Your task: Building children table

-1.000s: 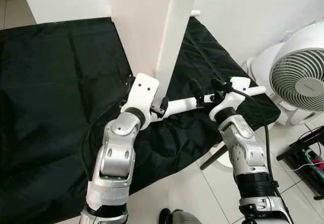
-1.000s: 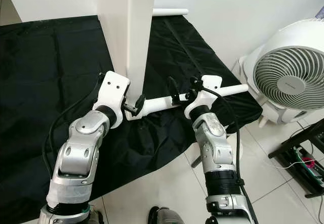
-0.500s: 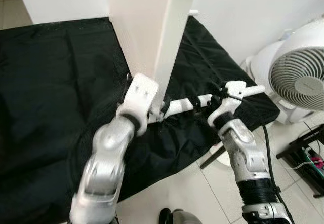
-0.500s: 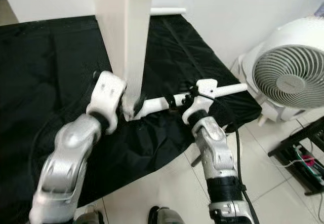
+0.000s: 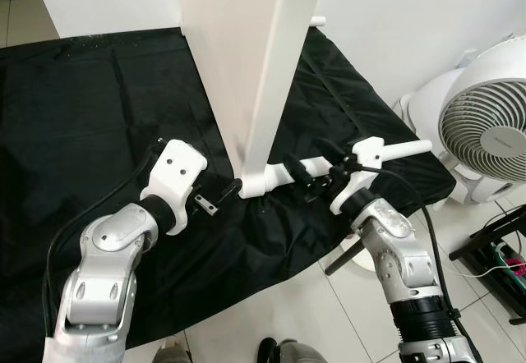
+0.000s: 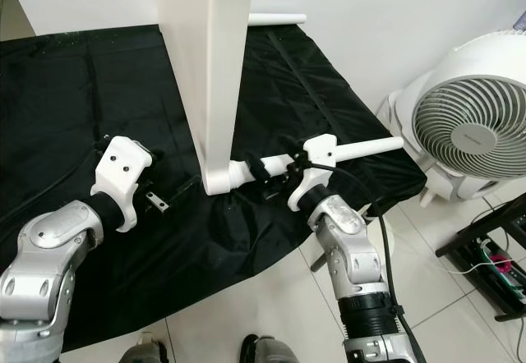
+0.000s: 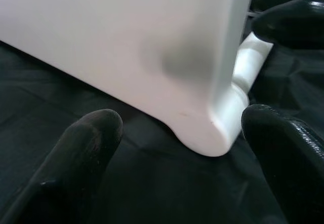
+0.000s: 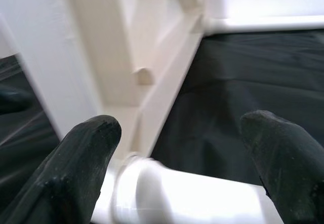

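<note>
The white table top [image 5: 238,59] stands on its edge on a black cloth [image 5: 82,117]. A white round leg [image 5: 394,149] runs from its lower corner [image 7: 217,133] out to the right, just above the cloth. My right gripper [image 5: 304,180] is open, its fingers [image 8: 81,158] reaching over the leg close to that corner. My left gripper [image 5: 220,197] is open and empty, a short way left of the corner and pointing at it. Another white leg [image 6: 275,20] lies at the far edge of the cloth.
A large white fan [image 5: 485,129] stands on the tiled floor [image 5: 312,314] to the right. Beyond it, near the right edge, are a black stand and cables [image 5: 493,244]. A white wall rises behind the cloth.
My left gripper has drawn back leftward from the table corner and no longer touches it. My right gripper has slid along the leg toward the corner.
</note>
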You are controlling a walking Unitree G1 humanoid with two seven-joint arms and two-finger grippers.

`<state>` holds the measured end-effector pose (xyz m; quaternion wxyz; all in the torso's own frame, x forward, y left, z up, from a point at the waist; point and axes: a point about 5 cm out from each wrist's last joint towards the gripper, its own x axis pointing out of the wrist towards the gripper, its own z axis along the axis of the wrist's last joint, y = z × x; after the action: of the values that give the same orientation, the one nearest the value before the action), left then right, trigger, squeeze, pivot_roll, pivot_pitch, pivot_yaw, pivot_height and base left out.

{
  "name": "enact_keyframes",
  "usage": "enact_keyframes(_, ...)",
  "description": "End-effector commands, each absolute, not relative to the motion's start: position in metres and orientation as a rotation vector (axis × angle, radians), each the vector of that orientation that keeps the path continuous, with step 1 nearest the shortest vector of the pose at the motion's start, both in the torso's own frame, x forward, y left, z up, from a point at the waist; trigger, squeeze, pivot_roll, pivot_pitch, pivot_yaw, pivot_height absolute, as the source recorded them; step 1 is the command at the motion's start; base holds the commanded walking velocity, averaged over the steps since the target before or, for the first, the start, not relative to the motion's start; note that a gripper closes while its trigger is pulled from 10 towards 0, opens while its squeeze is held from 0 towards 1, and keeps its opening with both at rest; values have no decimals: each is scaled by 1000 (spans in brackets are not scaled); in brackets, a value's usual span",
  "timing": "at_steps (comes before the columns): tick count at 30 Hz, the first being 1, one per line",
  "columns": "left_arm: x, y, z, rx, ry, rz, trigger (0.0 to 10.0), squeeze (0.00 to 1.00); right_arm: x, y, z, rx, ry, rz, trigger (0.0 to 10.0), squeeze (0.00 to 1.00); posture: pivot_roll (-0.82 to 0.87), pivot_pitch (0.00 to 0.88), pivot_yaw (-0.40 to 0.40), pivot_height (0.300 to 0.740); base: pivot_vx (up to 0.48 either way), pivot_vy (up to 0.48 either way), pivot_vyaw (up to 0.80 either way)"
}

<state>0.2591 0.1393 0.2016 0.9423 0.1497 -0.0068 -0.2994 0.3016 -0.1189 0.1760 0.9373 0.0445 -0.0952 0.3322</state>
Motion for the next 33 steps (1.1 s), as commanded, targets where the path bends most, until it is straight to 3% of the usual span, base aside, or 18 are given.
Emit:
enact_keyframes(1,262,143,200,305,-15,-581,10000,0,297,-119,172,81,-173,716,10000,27,109,108,-108,740,0,0,0)
enact_keyframes(9,276,152,198,343,-14,-508,10000,0,296,-117,164,48,-131,796,10000,0,103,112,-111,740,0,0,0)
enact_keyframes(17,301,172,204,394,4,-358,10000,0,304,-84,159,125,-144,818,10000,0,118,124,-125,740,0,0,0)
enact_keyframes(25,305,173,205,386,-5,-334,10000,0,305,-65,163,157,-168,830,10000,0,129,123,-130,740,0,0,0)
enact_keyframes(32,297,179,199,385,-14,-321,10000,0,302,-81,164,138,-182,800,10000,0,134,126,-126,740,0,0,0)
enact_keyframes(33,294,189,195,367,-14,-253,10000,0,300,-103,166,128,-201,722,10000,0,134,126,-121,740,0,0,0)
